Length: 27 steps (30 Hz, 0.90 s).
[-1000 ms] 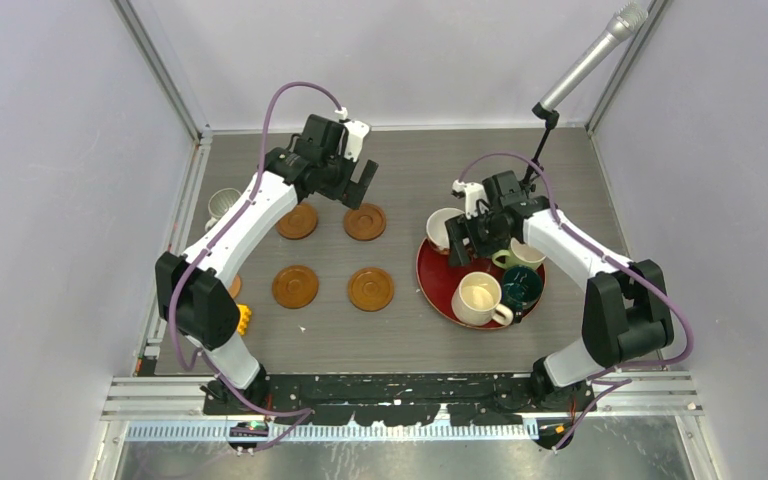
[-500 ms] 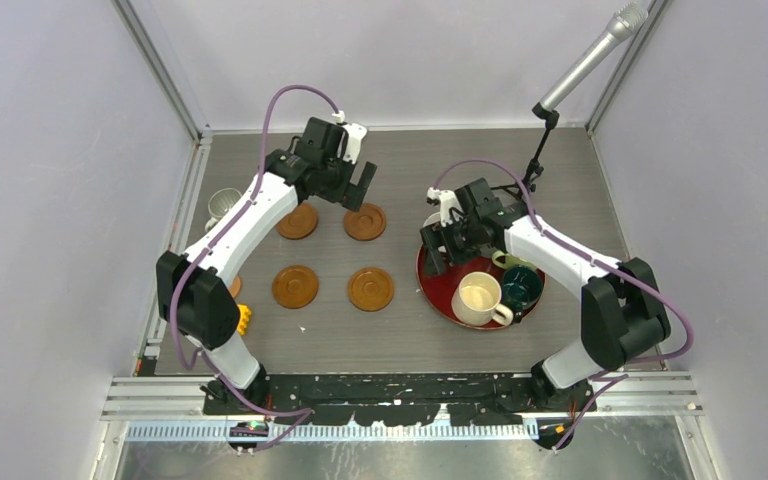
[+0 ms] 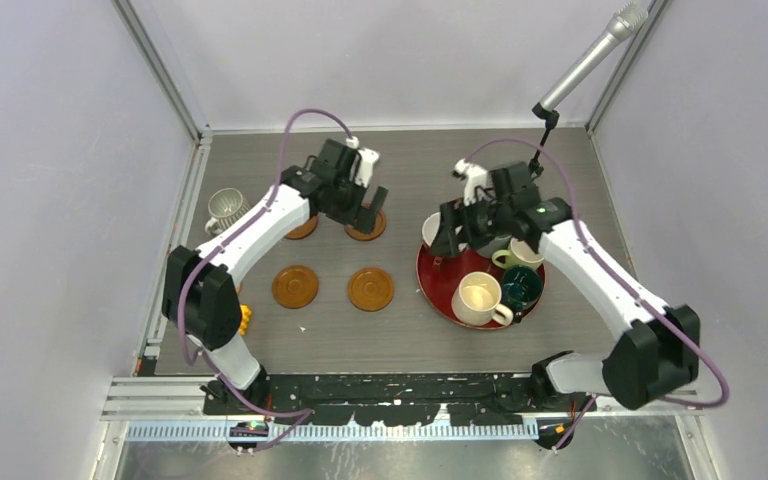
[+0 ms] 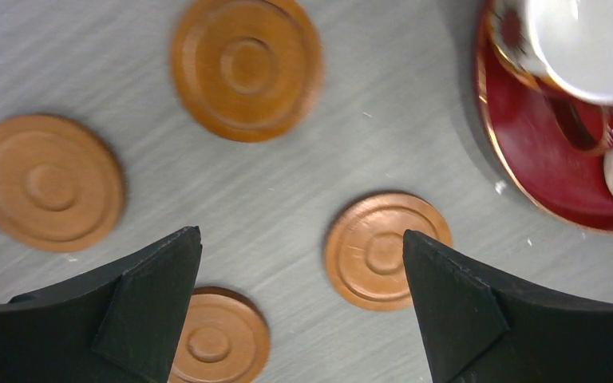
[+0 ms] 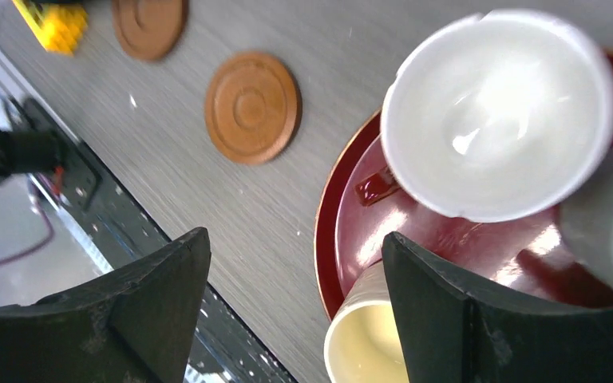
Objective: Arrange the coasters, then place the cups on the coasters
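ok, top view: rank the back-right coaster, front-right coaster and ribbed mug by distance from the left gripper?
From the left gripper:
1. Back-right coaster, partly under it.
2. Front-right coaster, in the near row.
3. Ribbed mug, far off to its left.

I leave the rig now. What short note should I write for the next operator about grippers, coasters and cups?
Left gripper: open, empty, above the coasters.
Right gripper: open, empty, over the red tray beside the white cup.
Four coasters form a grid left of the tray; others not clearly seen.
Ribbed cup stands on a coaster, far left; cream cup, dark teal cup, pale green cup on the tray.
Done: ribbed cup on a coaster. Left: the cups on the tray.
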Available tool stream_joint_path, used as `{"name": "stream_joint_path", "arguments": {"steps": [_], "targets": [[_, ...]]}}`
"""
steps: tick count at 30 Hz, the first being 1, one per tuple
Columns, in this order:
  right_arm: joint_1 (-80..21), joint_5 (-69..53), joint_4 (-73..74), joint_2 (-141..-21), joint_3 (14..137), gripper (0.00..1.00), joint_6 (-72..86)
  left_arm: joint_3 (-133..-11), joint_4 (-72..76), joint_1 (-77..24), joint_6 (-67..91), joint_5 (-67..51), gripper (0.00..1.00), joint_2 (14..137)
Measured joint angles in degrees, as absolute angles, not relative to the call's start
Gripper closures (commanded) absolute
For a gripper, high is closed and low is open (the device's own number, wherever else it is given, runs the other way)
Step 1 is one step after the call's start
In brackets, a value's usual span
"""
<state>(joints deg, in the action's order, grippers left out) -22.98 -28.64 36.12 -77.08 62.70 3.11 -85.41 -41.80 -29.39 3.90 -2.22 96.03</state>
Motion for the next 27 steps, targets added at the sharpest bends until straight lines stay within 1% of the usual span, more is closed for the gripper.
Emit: {"name": "stream_joint_path", "arguments": {"steps": [6, 9, 13, 20, 27], "targets": [[-10.79, -32.58, 36.4, -70.11, 66.92, 0.17, 6.31, -80.71, -40.07, -40.29, 6.11, -2.63, 0.0, 96.03], [-6.55, -32.49, 37.63, -69.34, 67.29, 0.17, 6.48, -80.31, -38.37, -45.95, 7.92, -2.09, 0.01, 96.31], [-2.52, -32.32, 40.03, -69.34, 67.29, 0.17, 7.27, -81.32, -35.33, -51.64, 10.52, -1.3, 0.05, 98.8], [5.54, -30.92, 41.15, -69.21, 67.29, 0.17, 9.45, -86.94, -33.21, -55.09, 14.17, 0.99, 0.11, 108.09], [6.44, -30.55, 41.67, -67.22, 66.89, 0.17, 10.5, -89.14, -32.84, -55.27, 14.55, 6.15, 0.24, 112.71]]}}
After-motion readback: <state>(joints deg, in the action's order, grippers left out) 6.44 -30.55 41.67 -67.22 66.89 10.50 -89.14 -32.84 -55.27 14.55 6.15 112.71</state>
